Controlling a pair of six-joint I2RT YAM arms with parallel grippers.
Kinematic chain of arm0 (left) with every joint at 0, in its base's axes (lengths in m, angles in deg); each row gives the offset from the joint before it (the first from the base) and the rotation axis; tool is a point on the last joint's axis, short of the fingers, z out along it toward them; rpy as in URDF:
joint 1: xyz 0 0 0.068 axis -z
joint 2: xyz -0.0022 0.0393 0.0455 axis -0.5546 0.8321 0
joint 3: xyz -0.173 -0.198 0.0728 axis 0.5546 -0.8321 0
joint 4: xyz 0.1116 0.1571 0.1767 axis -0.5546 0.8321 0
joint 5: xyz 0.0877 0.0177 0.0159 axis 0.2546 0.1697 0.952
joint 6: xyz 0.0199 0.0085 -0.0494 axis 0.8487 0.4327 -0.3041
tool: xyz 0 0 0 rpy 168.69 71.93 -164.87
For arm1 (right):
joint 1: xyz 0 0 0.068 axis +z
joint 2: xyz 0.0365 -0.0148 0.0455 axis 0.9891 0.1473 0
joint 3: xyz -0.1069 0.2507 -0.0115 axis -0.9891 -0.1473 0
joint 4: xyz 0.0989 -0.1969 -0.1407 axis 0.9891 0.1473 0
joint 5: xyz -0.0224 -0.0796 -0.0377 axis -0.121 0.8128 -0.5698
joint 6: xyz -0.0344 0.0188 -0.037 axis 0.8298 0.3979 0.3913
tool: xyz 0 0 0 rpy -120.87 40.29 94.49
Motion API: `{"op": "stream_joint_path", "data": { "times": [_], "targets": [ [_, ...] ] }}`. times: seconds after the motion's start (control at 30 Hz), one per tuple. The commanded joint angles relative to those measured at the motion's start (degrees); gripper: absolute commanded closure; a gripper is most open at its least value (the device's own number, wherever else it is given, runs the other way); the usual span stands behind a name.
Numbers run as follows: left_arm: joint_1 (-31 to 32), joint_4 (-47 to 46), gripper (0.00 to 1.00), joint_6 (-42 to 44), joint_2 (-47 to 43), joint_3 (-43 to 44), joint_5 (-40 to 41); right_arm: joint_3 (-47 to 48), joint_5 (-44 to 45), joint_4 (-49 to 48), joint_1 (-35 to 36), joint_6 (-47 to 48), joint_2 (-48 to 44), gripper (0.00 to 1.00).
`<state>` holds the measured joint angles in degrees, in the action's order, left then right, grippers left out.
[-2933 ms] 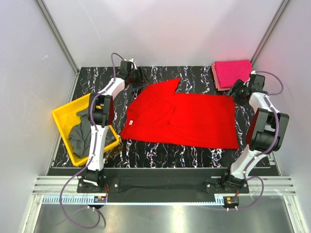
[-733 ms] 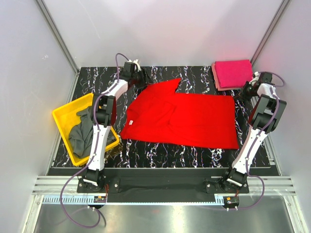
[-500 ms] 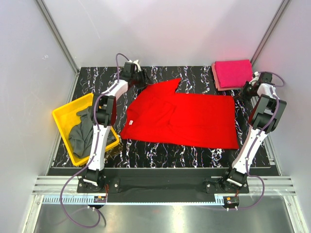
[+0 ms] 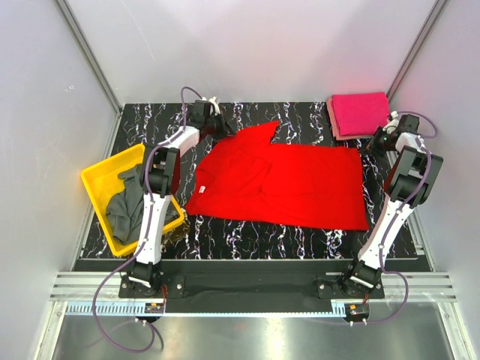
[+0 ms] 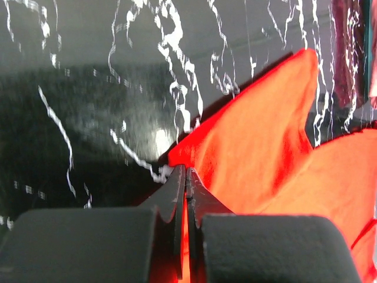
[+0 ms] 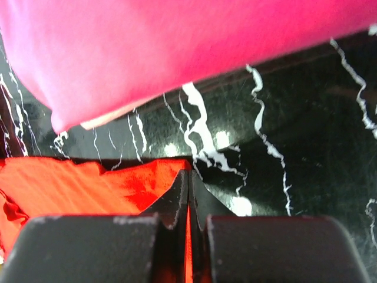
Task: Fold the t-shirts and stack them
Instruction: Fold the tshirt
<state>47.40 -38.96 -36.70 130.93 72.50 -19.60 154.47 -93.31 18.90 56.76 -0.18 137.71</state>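
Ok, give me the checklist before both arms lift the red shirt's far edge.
1. Left pincer shut on a far corner of the red shirt: ok.
2. Right pincer shut on the other far corner: ok.
3. How deep the cloth sits in each grip: cannot tell.
4. Pink stack apart from the red shirt: ok.
5. Grey shirt in the tray, out of the way: ok.

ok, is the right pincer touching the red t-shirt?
Touching. The right wrist view shows the right pincer shut on a corner of the red t-shirt, with red cloth showing between its closed fingers.
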Motion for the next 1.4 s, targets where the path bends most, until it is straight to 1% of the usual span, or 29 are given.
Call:
{"op": "stream_joint_path", "data": {
  "times": [0.0, 0.1, 0.23, 0.43, 0.53, 0.63, 0.67, 0.8, 0.83, 0.87, 0.9, 0.93, 0.97, 1.0, 1.07, 1.13, 1.23, 1.37],
  "targets": [
    [-0.3, -6.3, 1.00, -1.4, -9.6, -4.1, -1.3, -3.0, -0.7, -6.4, 0.1, 1.4, -6.4, 1.00],
    [-0.4, -7.3, 1.00, -1.3, -12.5, -5.8, -0.9, -6.1, 1.8, -8.7, 0.0, 1.5, -8.7, 1.00],
    [-0.4, -5.4, 1.00, 0.2, -13.6, -5.5, -0.8, -10.4, 2.6, -13.7, 0.1, 0.9, -11.8, 1.00],
    [-0.8, -6.0, 1.00, 1.1, -15.4, -7.7, -0.9, -15.8, 3.7, -20.5, -0.1, -0.9, -15.8, 1.00],
    [-0.8, -6.3, 1.00, 1.6, -16.2, -8.8, -1.7, -18.1, 4.6, -22.4, -0.2, -2.2, -17.4, 1.00],
    [-0.9, -6.0, 1.00, 1.9, -17.7, -11.2, -2.3, -21.9, 6.4, -25.2, -0.2, -3.4, -20.5, 1.00],
    [-0.8, -6.5, 1.00, 2.1, -19.3, -13.3, -2.3, -24.5, 7.3, -25.8, -0.2, -3.8, -21.5, 1.00],
    [-0.9, -7.2, 1.00, 3.9, -23.3, -18.6, -1.0, -28.2, 9.8, -27.6, -0.2, -4.9, -25.1, 1.00],
    [-0.9, -7.3, 1.00, 4.4, -23.8, -19.2, -0.7, -26.7, 10.3, -26.8, -0.2, -5.5, -24.5, 1.00],
    [-0.9, -6.7, 1.00, 4.6, -23.9, -19.4, -0.5, -24.8, 10.6, -23.4, -0.3, -6.4, -23.4, 0.99],
    [-0.9, -6.0, 1.00, 4.9, -23.6, -19.1, -0.5, -22.0, 10.0, -20.3, -0.3, -6.4, -21.9, 0.91],
    [-0.9, -5.6, 1.00, 4.9, -23.0, -18.9, -0.8, -18.9, 8.9, -13.0, -0.3, -5.8, -18.3, 0.78],
    [-1.1, -5.2, 1.00, 4.8, -22.4, -17.9, -1.1, -13.9, 6.6, -10.5, -0.3, -5.0, -16.8, 0.70],
    [-1.1, -4.9, 1.00, 4.5, -21.0, -17.3, -1.7, -13.0, 5.6, -9.8, -0.2, -4.8, -15.8, 0.67],
    [-1.2, -4.8, 1.00, 3.8, -19.5, -16.1, -3.1, -12.1, 5.7, -10.0, -0.3, -4.2, -13.9, 0.66],
    [-1.1, -6.2, 1.00, 3.1, -19.1, -16.2, -3.5, -9.3, 5.7, -6.8, -0.3, -3.2, -11.4, 0.66],
    [-1.2, -6.7, 1.00, 2.9, -18.6, -15.9, -3.7, -5.8, 4.3, -4.4, -0.3, -2.5, -8.0, 0.60],
    [-1.2, -7.0, 1.00, 2.9, -18.3, -15.9, -3.9, -1.9, 3.6, -1.5, -0.2, -1.5, -4.4, 0.57]
  ]
}}
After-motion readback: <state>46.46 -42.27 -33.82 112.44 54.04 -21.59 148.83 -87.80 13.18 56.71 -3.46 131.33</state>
